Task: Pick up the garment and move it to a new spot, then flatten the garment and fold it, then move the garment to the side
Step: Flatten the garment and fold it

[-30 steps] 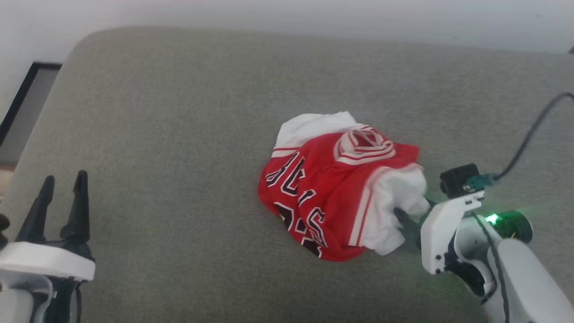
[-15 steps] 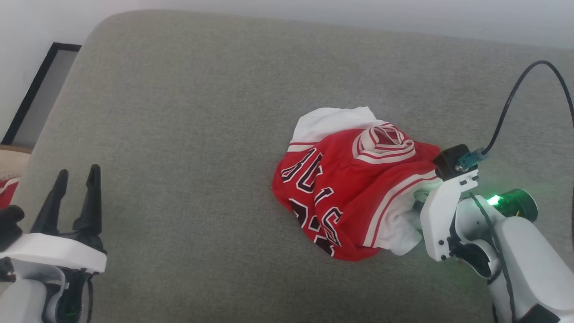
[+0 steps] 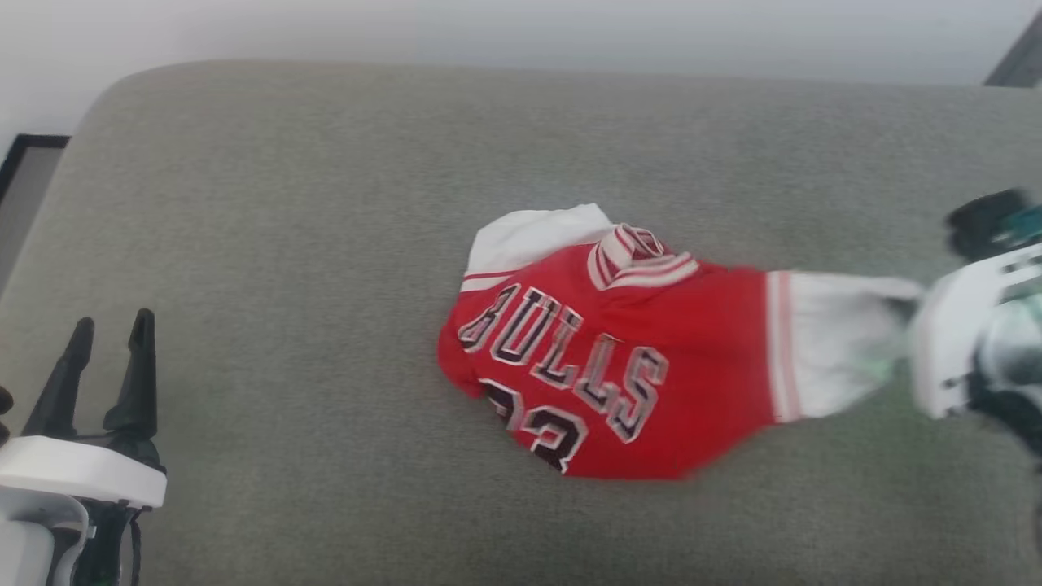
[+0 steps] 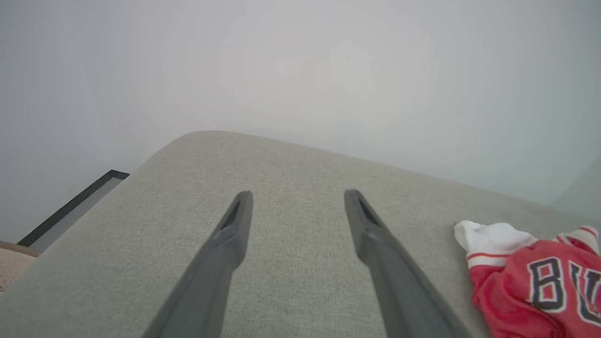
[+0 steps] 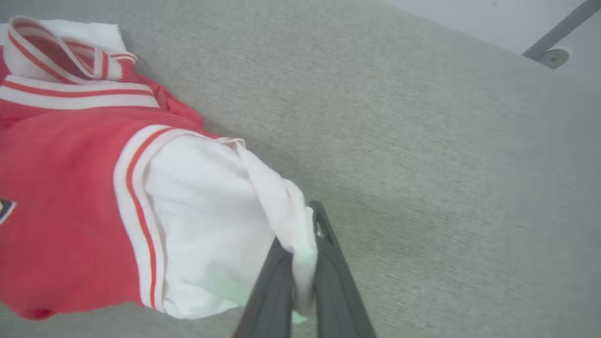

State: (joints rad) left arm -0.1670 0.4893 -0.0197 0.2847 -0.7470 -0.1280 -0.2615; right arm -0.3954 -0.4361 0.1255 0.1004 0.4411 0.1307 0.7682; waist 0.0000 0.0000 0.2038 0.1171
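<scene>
A broad upholstered pad point(image 3: 285, 244) in grey woven fabric, its far-left corner rounded, spans the head view. On it, right of centre, lies the garment point(image 3: 619, 358) — a rumpled red shirt, "BULLS" lettering facing up, striped collar toward the far edge, one white sleeve stretched out to the right.

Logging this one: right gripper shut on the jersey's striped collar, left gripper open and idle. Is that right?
Not the collar. The right wrist view shows the right gripper shut on the white sleeve of the garment; the striped collar lies free. The left gripper is open and idle, as stated.
</scene>
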